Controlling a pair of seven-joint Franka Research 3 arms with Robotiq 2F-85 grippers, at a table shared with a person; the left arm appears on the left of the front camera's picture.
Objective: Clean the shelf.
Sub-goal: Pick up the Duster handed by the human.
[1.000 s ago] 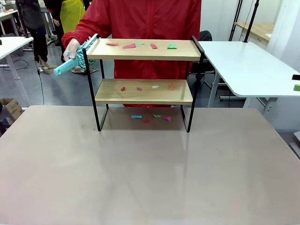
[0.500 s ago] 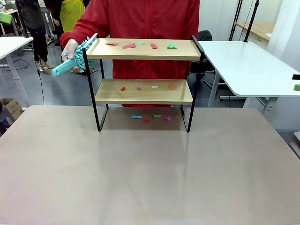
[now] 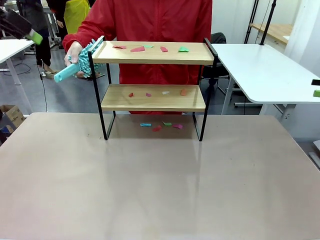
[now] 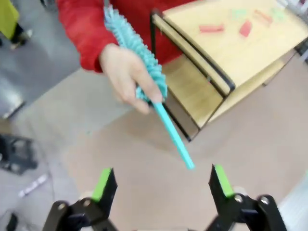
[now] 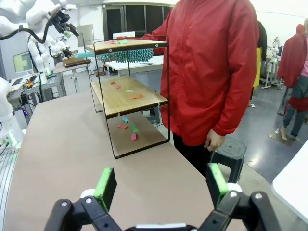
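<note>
a person in a red jacket [image 3: 150, 20] stands at the far side of the tabletop [image 3: 160, 190], one hand [image 3: 75, 51] gripping a teal duster [image 3: 86, 59] at the left end of the shelf [image 3: 150, 60]. the shelf sits on the far middle of the tabletop, just in front of the person, upright on its four black legs. the duster's brush head is up by the end rail of the top board, and its handle slants down and away toward the robot's left.

coloured paper scraps lie on every level: red and green ones on the top board [image 3: 138, 49], smaller ones on the lower board [image 3: 165, 93], and a few more on the tabletop between the legs [image 3: 162, 125].

the left gripper [image 4: 161, 185] hangs in the air to the left of the shelf, near the person's hand, fingers spread wide and holding nothing. in the left wrist view the tip of the duster's handle points toward the gap between its green pads but is clear of them. the right gripper [image 5: 160, 186] is likewise wide open and empty, above the tabletop off the shelf's right end and well apart from it. the person's other hand [image 5: 214, 139] hangs at their side.
</note>
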